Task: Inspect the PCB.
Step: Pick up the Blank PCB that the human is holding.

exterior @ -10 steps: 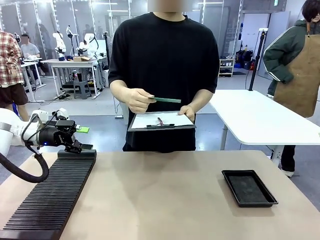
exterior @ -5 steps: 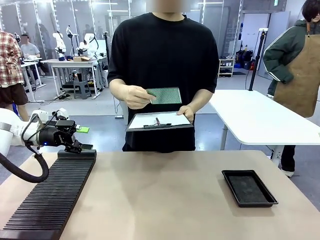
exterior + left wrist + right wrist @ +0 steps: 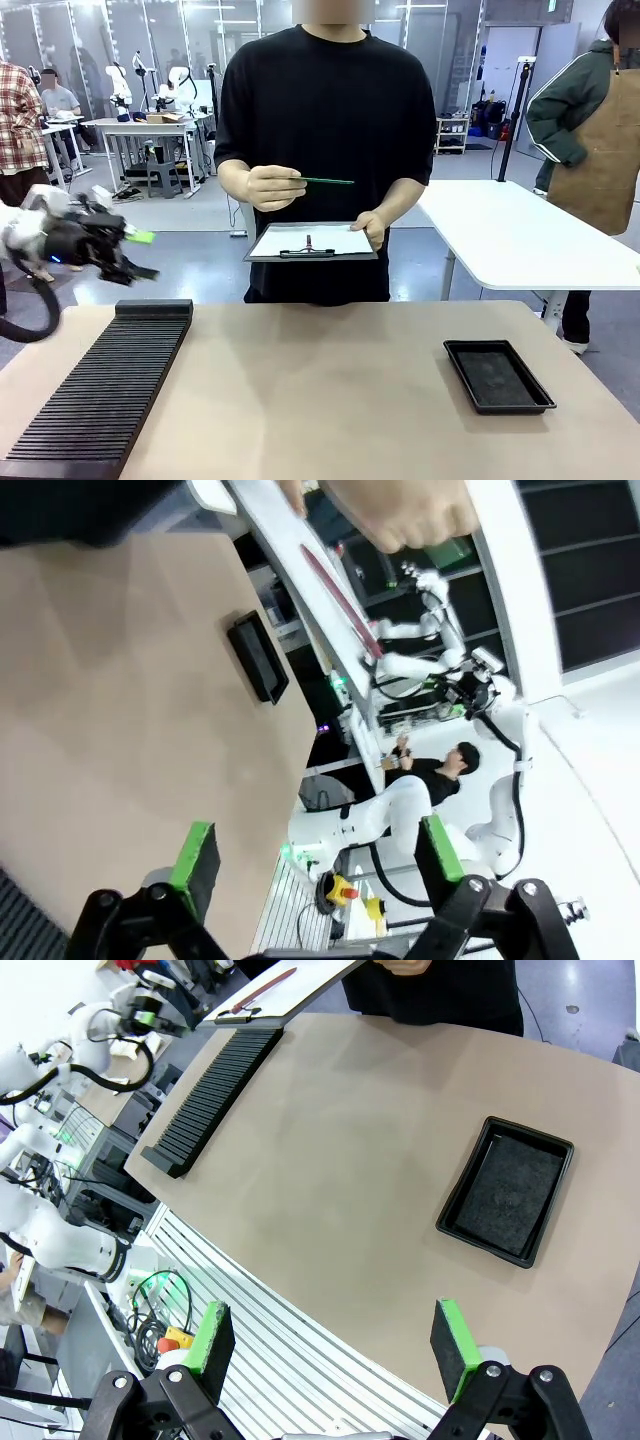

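The person at the far side of the table (image 3: 330, 400) holds the PCB (image 3: 328, 181) in one hand (image 3: 272, 187) at chest height. It is turned flat, so from the front I see it as a thin green line. It is above the clipboard (image 3: 310, 242), which the other hand (image 3: 375, 224) carries, and it does not touch the clipboard.

The left gripper (image 3: 143, 255) hangs in the air beyond the far end of the black slotted rack (image 3: 110, 385) and looks blurred. In its wrist view its green pads (image 3: 195, 855) stand wide apart with nothing between them. The right gripper (image 3: 335, 1345) is also spread and empty, high over the table edge. The black tray (image 3: 508, 1190) lies on the table, well apart from the rack.
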You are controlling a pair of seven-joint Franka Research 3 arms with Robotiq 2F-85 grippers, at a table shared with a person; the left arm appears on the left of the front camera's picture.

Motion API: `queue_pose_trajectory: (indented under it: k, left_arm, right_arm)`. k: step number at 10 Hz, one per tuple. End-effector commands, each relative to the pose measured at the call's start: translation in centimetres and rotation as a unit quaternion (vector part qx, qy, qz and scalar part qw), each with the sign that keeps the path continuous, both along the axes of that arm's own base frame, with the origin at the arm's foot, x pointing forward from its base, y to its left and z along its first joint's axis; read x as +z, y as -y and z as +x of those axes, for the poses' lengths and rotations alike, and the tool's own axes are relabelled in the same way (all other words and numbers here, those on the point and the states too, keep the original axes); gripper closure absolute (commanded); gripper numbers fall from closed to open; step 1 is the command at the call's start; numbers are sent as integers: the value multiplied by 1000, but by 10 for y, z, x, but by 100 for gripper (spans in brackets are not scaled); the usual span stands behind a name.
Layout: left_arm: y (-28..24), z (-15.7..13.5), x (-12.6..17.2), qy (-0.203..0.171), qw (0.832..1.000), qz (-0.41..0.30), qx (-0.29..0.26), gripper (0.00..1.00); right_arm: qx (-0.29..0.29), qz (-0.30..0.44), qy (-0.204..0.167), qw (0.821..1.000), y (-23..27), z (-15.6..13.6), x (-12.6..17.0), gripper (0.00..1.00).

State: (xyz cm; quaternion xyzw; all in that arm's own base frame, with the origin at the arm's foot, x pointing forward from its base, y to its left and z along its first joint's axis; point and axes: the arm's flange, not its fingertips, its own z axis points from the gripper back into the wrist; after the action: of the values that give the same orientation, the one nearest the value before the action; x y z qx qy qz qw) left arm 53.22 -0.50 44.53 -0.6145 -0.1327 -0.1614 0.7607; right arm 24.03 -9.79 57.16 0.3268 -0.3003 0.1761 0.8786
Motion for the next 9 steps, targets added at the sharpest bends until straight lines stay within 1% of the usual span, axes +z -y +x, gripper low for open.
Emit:
queue_pose_trajectory:
  k: [1,2,3,4,5,6,7,8,9]
  left_arm:
    - [-33,-58,58,-12,999,18,30,0]
    - [-49,-84,76,-18,999,23,42,0]
    - [-63,-111,92,-37,998,18,46,0]
    - [-82,-144,111,-43,995,53,71,0]
    - [-100,-168,127,-38,990,107,86,0]
    - [-116,-187,141,-19,985,125,113,0]
    - [-128,-202,152,-13,983,138,123,0]
    - [-136,-215,161,-10,979,155,133,0]
    - [-139,-224,163,-13,977,166,134,0]
  right_arm:
    - [4,0,2,1000,0,-1,-1,0]
    - [4,0,2,1000,0,-1,-1,0]
    - [4,0,2,1000,0,-1,-1,0]
    - [4,0,2,1000,0,-1,-1,0]
    - [4,0,2,1000,0,-1,-1,0]
    - [4,0,2,1000,0,-1,-1,0]
    - [4,0,2,1000,0,-1,-1,0]
    - [4,0,2,1000,0,-1,-1,0]
    - [4,0,2,1000,0,-1,-1,0]
